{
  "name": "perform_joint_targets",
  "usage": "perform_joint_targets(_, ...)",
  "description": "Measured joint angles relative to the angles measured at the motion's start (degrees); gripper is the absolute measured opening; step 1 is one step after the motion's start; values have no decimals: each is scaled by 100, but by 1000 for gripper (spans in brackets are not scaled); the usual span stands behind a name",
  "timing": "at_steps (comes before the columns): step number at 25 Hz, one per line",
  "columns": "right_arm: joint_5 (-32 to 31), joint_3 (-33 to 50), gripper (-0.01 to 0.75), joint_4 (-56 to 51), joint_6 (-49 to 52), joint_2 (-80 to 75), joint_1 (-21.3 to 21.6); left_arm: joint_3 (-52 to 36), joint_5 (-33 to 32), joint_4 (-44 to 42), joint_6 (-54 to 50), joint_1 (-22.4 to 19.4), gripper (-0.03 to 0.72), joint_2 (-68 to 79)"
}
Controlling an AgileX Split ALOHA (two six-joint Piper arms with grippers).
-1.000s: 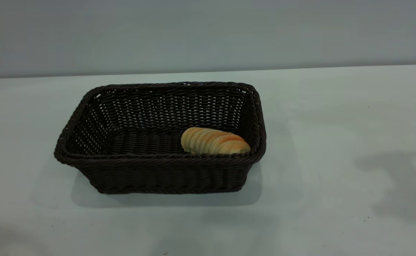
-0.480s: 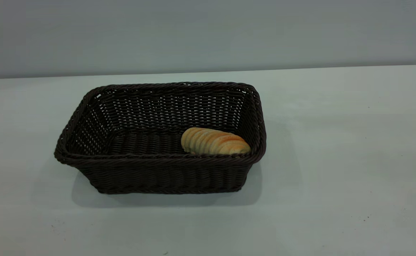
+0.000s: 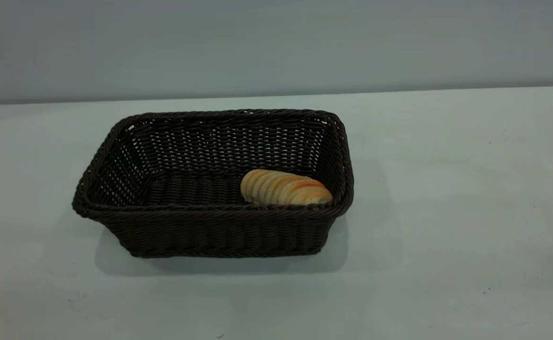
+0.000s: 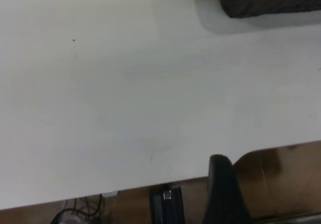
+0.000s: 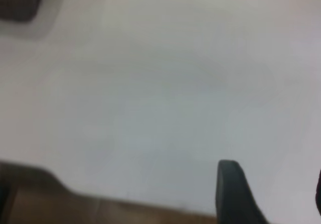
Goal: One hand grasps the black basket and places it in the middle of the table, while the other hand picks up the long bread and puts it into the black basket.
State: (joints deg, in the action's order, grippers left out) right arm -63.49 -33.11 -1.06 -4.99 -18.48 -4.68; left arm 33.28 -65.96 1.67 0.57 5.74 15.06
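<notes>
The black basket [image 3: 210,231] stands on the white table [image 3: 446,189], a little left of the middle. The long bread [image 3: 283,188] lies inside it, at its right end against the near wall. Neither arm shows in the exterior view. My left gripper [image 4: 273,163] hangs over the table's edge, far from the basket, whose corner shows in that view [image 4: 271,0]. Only one of its fingers [image 4: 223,184] shows, with bare space beside it. My right gripper [image 5: 273,171] is open and empty above bare table, with the basket's corner [image 5: 20,3] far off.
A plain grey wall [image 3: 276,42] runs behind the table. In the left wrist view the table's edge [image 4: 150,186] has brown floor and a dark box [image 4: 168,206] below it. The right wrist view shows the edge too [image 5: 100,196].
The basket and bread have not moved. The dark shadows on the table at the right and lower left have faded away.
</notes>
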Motion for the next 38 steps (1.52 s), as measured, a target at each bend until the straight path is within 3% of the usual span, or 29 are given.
perform_joint_targets(3, 294, 314, 371, -118, 0, 302, 0, -204, 53, 0, 0, 0, 541, -183)
perform_joint_targets(12, 189, 439, 371, -63, 28, 390, -506, -433, 191, 0, 67, 0, 541, -238)
perform_joint_targets(38, 6, 606, 371, 290, 409, 419, -522, -532, 163, 0, 217, 0, 541, -280)
